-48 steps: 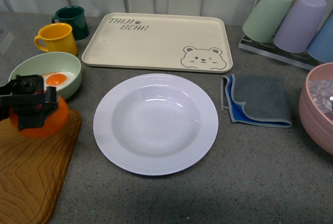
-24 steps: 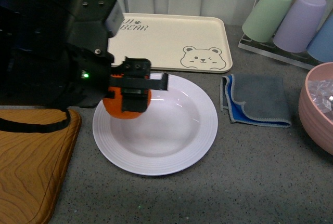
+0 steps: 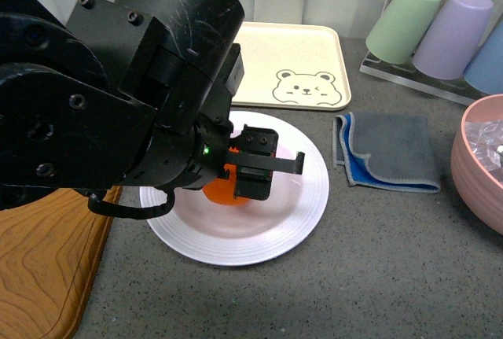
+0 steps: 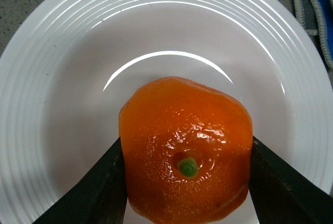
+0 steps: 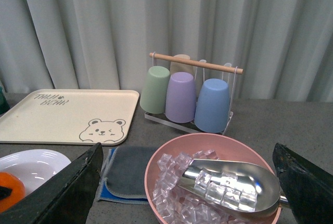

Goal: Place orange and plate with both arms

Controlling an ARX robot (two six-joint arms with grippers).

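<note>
My left gripper (image 3: pixel 244 175) is shut on the orange (image 3: pixel 222 193) and holds it low over the middle of the white ridged plate (image 3: pixel 302 197). In the left wrist view the orange (image 4: pixel 186 151) sits between the two dark fingers (image 4: pixel 101 190), green stem dot facing the camera, with the plate's hollow (image 4: pixel 78 94) right below. Whether it touches the plate I cannot tell. My right gripper (image 5: pixel 187 193) is open and empty, above the pink bowl; it is out of the front view. The right wrist view shows the plate's edge (image 5: pixel 36 159) and part of the orange (image 5: pixel 9 188).
The cream bear tray (image 3: pixel 295 60) lies behind the plate. A grey-blue cloth (image 3: pixel 389 154) lies right of it. A pink bowl of ice with a metal scoop (image 5: pixel 223 182) is at the right. Cups hang on a rack (image 3: pixel 440 28). A wooden board (image 3: pixel 39 268) is front left.
My left arm has carried the orange from over the wooden board rightward to the plate's middle and lowered it. The arm now hides the mugs and green bowl.
</note>
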